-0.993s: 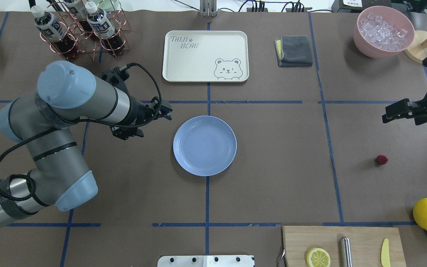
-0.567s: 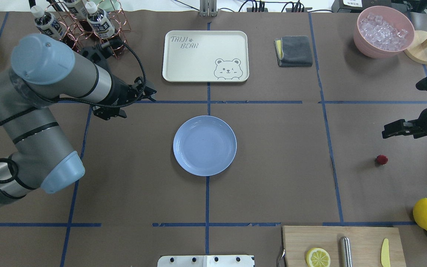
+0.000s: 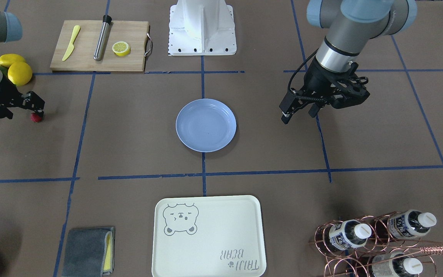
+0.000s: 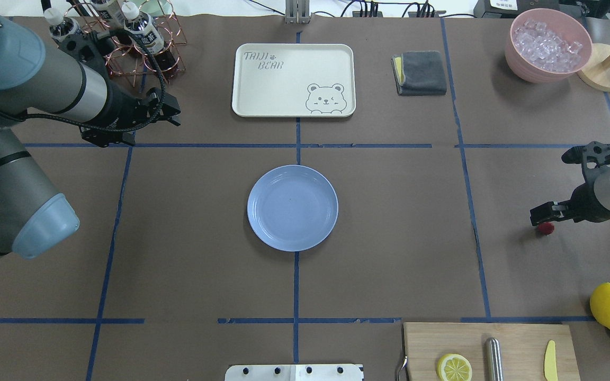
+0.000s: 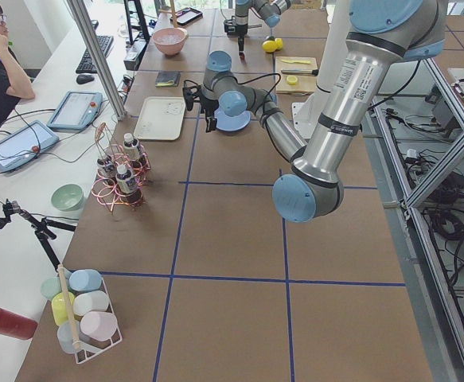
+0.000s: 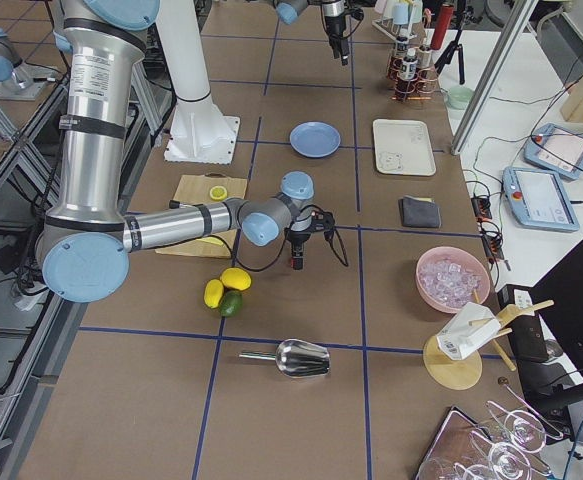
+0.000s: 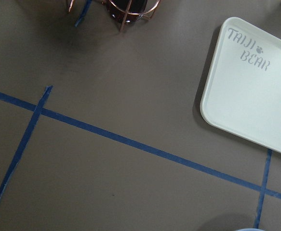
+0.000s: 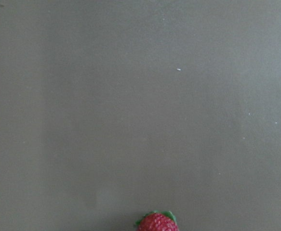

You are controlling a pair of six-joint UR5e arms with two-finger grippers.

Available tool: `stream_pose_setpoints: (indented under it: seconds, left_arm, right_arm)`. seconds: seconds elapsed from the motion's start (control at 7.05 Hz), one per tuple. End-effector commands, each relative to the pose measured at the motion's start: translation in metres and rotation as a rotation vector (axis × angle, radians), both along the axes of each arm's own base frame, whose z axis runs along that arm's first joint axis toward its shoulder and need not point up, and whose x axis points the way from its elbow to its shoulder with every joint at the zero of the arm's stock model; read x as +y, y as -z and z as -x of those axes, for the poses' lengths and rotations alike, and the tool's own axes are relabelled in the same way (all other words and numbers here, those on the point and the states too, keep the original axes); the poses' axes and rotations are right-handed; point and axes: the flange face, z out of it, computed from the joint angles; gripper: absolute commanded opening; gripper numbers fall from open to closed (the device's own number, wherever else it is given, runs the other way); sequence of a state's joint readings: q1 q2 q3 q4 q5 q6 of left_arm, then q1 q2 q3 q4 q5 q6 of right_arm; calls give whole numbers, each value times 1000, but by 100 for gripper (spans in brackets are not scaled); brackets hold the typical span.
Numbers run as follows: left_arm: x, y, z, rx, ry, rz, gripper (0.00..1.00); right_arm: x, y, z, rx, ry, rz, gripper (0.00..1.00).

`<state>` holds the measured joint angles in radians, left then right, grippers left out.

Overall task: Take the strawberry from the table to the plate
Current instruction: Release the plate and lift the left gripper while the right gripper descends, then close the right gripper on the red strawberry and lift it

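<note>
Your right wrist camera shows what the overhead view cannot: the small dark-red strawberry (image 8: 157,223) has bumpy skin and green leaves. It lies at that frame's bottom edge on the brown paper-covered table (image 4: 389,264). From overhead it sits well right of the round, glossy light-blue plate (image 4: 292,207), with the right gripper (image 4: 537,216) just beside it; its jaws stand wide apart. Front-on, the left gripper (image 3: 299,114) has its fingers spread and holds nothing. Since a moment ago the right gripper has moved to the unmoved berry, and the left has pulled back toward the copper wire bottle rack (image 4: 164,50).
</note>
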<state>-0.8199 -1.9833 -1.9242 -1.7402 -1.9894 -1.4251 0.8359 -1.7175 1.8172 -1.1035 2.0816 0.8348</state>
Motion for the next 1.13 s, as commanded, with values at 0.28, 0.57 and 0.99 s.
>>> stream_pose_setpoints:
  seconds: [0.28, 0.57, 0.99]
  left_arm:
    - [0, -1, 1, -2, 0, 1, 100]
    - [0, -2, 1, -3, 0, 2, 100]
    - [-1, -5, 0, -7, 0, 6, 100]
  right_arm:
    - [-3, -7, 13, 5, 20, 9, 84]
    - [-3, -11, 13, 10, 25, 10, 77]
    - [-6, -6, 15, 4, 24, -2, 9]
